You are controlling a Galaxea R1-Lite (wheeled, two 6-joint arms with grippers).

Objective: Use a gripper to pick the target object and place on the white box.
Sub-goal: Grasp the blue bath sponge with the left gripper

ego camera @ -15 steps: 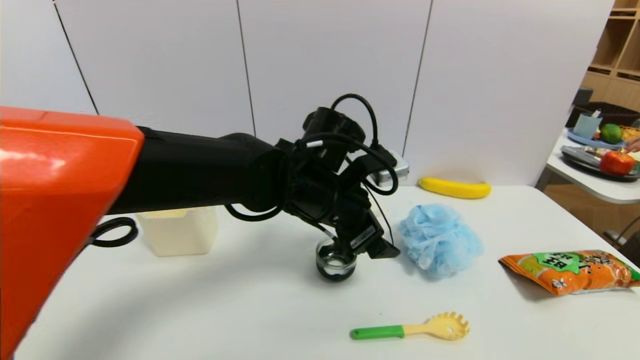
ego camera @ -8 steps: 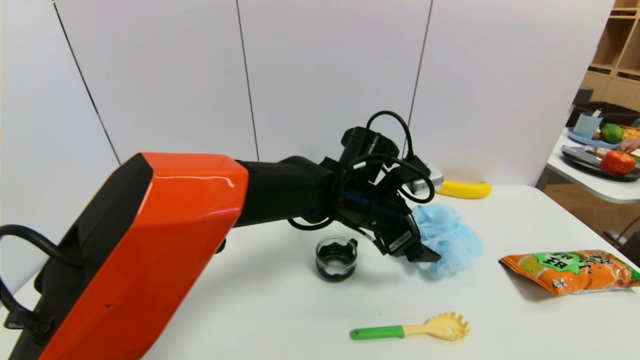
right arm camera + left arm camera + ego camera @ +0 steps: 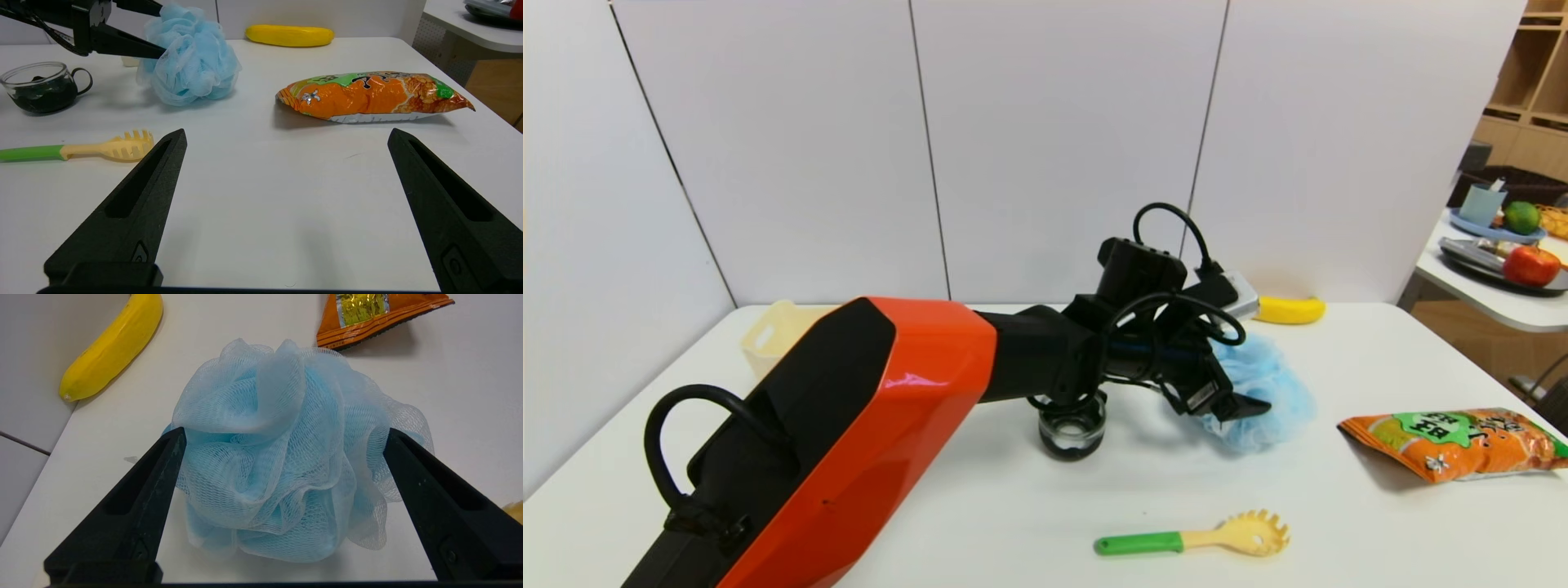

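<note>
Pouf (image 3: 282, 457), left claw (image 3: 282, 437) open astride

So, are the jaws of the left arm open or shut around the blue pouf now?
Open. The left gripper has its jaws spread on either side of the blue pouf, which rests on the table.

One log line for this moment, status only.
left gripper: open, straddling blue pouf | pouf: on table | cream bin: waiting | right gripper: open, idle

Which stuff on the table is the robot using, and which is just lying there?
Using: left gripper, open around fluffy light-blue mesh pouf; cream plastic bin.
Lying about: yellow banana, orange snack bag, green-handled pasta spoon, small glass cup. Right gripper: idle.
</note>
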